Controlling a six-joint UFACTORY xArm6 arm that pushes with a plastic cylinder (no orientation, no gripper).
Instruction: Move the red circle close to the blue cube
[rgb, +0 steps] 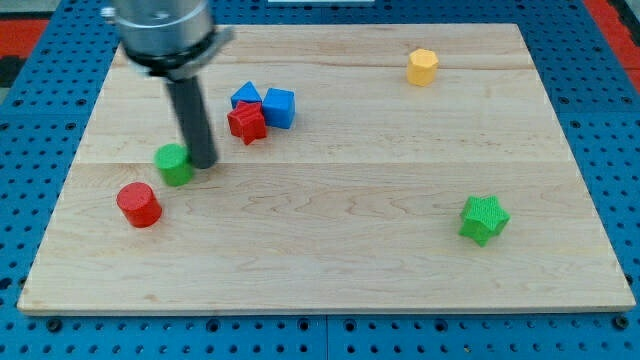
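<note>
The red circle (138, 204) lies near the board's left edge, low in the view. The blue cube (280, 107) sits up and to the right of it, in a cluster with a red star (247, 122) and another blue block (245, 96). My tip (203, 162) is down on the board, touching the right side of a green circle (174, 164), which lies just above and right of the red circle. The tip is between the red circle and the blue cube, a little apart from the red circle.
A yellow hexagon block (422, 67) sits at the view's top right. A green star (484, 219) sits at the lower right. The wooden board (340, 250) rests on a blue pegboard.
</note>
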